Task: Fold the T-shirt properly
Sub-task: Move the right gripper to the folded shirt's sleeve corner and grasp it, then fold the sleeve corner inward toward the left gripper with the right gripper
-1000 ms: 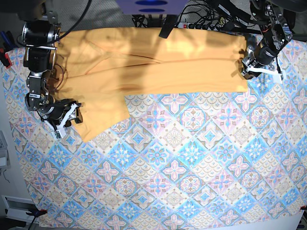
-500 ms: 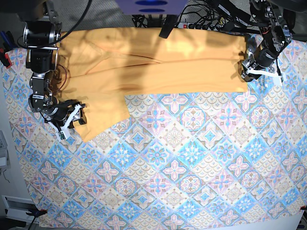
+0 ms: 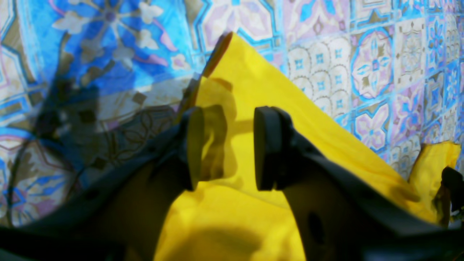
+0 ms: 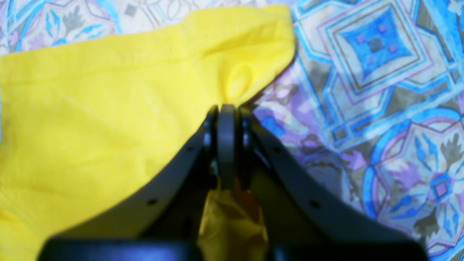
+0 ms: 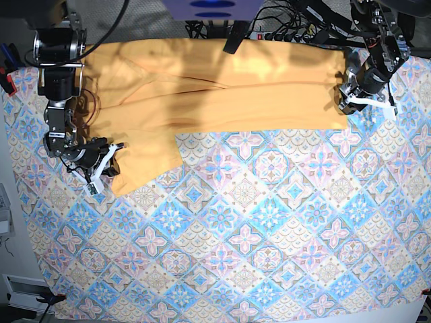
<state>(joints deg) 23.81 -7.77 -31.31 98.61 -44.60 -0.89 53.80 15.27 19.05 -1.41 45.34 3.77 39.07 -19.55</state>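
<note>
Lying across the 12 o'clock edge of the tiled tablecloth [image 5: 269,222], the T-shirt [image 5: 222,94] is plain yellow-orange, folded into a long band, one flap hanging toward 8 o'clock. No print or readable writing on it. Right gripper [image 4: 226,108] is clamped on the flap's edge. Left gripper [image 3: 224,145] straddles the 2 o'clock corner, jaws apart with cloth between them.

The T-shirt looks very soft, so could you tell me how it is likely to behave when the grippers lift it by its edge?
The T-shirt will probably drape limply: it lies flat and creased on the tablecloth. It likely bunches where gripped; cloth puckers at the shut right gripper. A thin edge might slip, since the left gripper stands apart around it.
</note>
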